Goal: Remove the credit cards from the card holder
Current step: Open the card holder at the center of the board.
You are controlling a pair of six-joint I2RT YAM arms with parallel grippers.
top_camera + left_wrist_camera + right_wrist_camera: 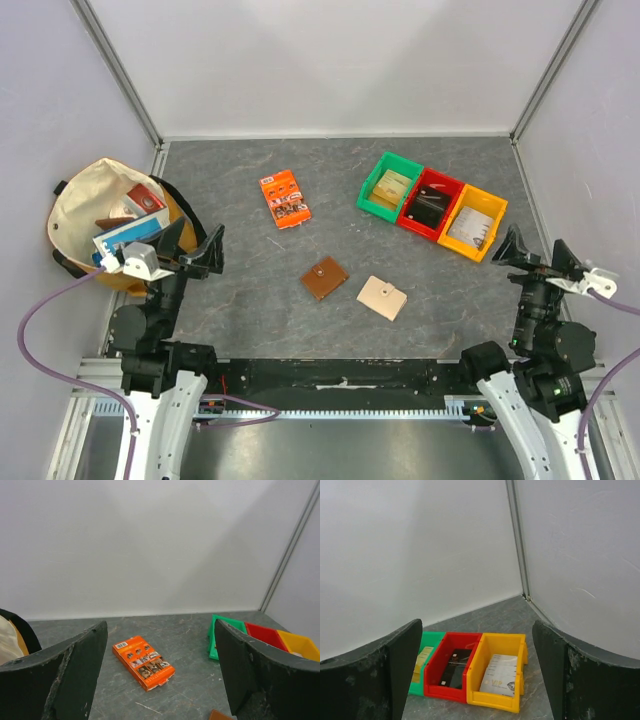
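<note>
The beige card holder (382, 297) lies closed and flat on the grey table, right of centre, its snap tab on top. No credit card shows from it. My left gripper (193, 243) is open and empty at the near left, well left of the holder; it shows wide open in the left wrist view (160, 647). My right gripper (537, 252) is open and empty at the near right, right of the holder; it is also wide open in the right wrist view (477, 630). Neither wrist view shows the holder.
A brown wallet (324, 278) lies just left of the holder. An orange box (285, 198) lies further back. Green (390, 186), red (431, 203) and yellow (473, 222) bins with cards stand at the back right. A stuffed cloth bag (95, 215) sits at the left edge.
</note>
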